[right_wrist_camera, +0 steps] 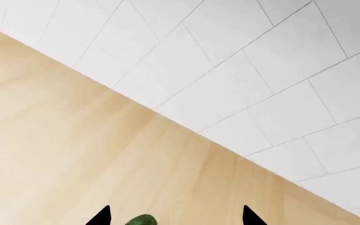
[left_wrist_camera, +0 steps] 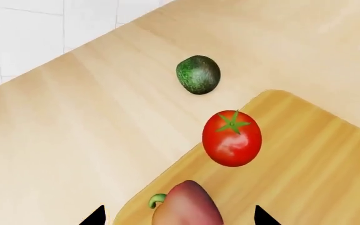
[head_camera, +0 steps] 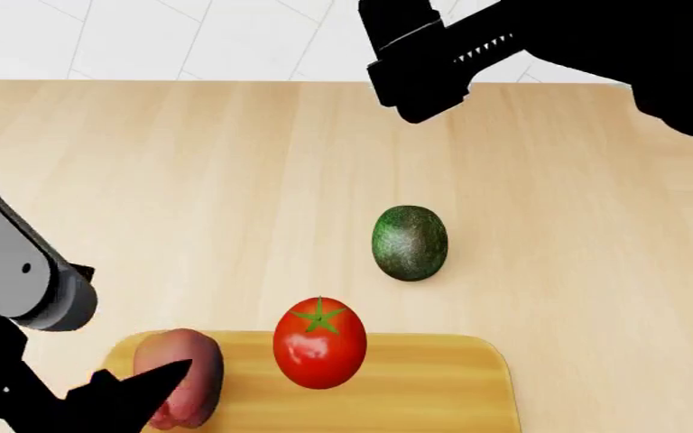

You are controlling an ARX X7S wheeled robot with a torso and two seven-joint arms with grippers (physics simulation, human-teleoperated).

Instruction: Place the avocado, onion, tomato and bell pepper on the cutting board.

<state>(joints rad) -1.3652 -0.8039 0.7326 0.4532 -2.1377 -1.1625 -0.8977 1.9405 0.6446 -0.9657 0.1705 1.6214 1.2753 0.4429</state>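
The golden cutting board [head_camera: 443,379] lies at the near edge of the counter. The glossy red tomato [head_camera: 320,343] stands at its far edge. The pinkish bell pepper [head_camera: 178,377] lies on the board's left end. The dark green avocado [head_camera: 411,242] sits on the countertop beyond the board. The onion is out of view. My left gripper [left_wrist_camera: 180,216] is open, and the bell pepper [left_wrist_camera: 189,206] lies between its spread fingertips without touching them. My right gripper [right_wrist_camera: 175,216] is open and empty, held high, with the avocado [right_wrist_camera: 141,220] below it.
The pale wooden countertop [head_camera: 202,180] runs back to a white tiled wall [head_camera: 202,36]. My right arm [head_camera: 443,54] hangs over the counter's far side. My left arm [head_camera: 15,271] stands at the near left beside the board.
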